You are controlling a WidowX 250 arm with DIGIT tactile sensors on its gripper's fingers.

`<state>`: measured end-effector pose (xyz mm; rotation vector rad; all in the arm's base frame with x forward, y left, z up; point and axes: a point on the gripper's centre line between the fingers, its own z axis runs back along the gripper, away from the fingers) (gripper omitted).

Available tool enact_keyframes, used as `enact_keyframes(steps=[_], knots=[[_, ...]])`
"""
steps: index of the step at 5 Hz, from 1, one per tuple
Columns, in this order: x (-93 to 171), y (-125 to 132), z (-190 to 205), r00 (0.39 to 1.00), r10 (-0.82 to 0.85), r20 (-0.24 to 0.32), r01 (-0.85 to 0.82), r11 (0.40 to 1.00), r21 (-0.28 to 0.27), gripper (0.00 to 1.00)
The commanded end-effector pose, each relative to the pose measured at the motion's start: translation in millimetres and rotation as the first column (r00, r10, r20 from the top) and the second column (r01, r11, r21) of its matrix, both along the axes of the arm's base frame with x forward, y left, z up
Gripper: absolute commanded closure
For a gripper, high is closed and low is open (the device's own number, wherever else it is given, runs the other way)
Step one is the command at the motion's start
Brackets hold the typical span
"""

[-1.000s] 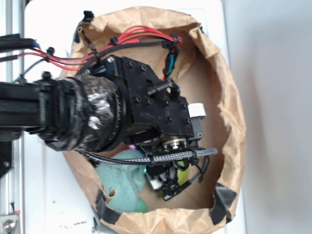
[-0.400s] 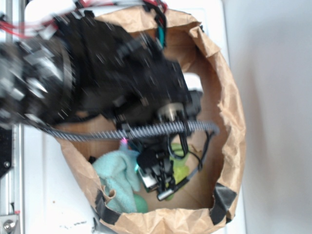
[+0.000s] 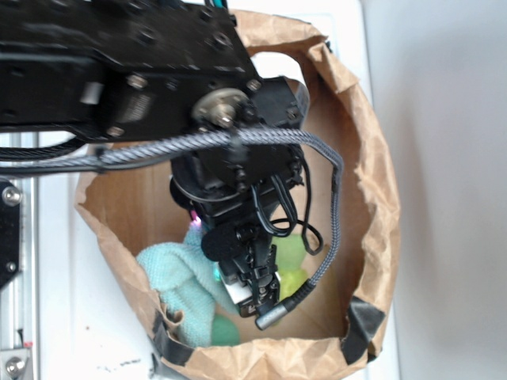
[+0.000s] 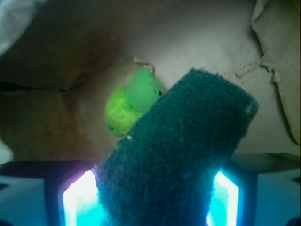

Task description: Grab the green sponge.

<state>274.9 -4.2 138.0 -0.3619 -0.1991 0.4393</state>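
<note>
1. Wrist view showed the green sponge (image 4: 176, 155) standing up between the two glowing fingers (image 4: 77, 200), filling most of the lower frame and leaning toward the upper right.
2. The fingers were drawn in narrow against the sponge's lower part, one on each side; the contact itself lay at the bottom edge of the frame, so how deep the grip sat could not be told.
3. Behind the sponge, the lime-green plush toy (image 4: 129, 103) lay on the brown paper floor, apart from it.
4. Exterior view showed the gripper (image 3: 253, 289) reaching down inside the paper bag (image 3: 372, 190), with the pale teal cloth (image 3: 178, 281) just beside it; the sponge itself was hidden there by the arm.
5. By its looks, the sponge was light, thin and rough, so it probably would not slip easily.
6. It seemed soft enough to bend, as its free upper end leaned over.
7. Pinching across the flat faces near an edge looked right; a deeper hold would have limited flopping.
</note>
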Motion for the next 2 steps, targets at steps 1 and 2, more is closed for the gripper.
enact_keyframes(steps=[1, 2], knots=[[4.4, 10.7, 23.1, 0.997, -0.035, 0.063, 0.031, 0.998, 0.061, 0.65], [1.7, 9.9, 23.0, 0.995, -0.029, 0.09, 0.022, 0.996, 0.087, 1.0]])
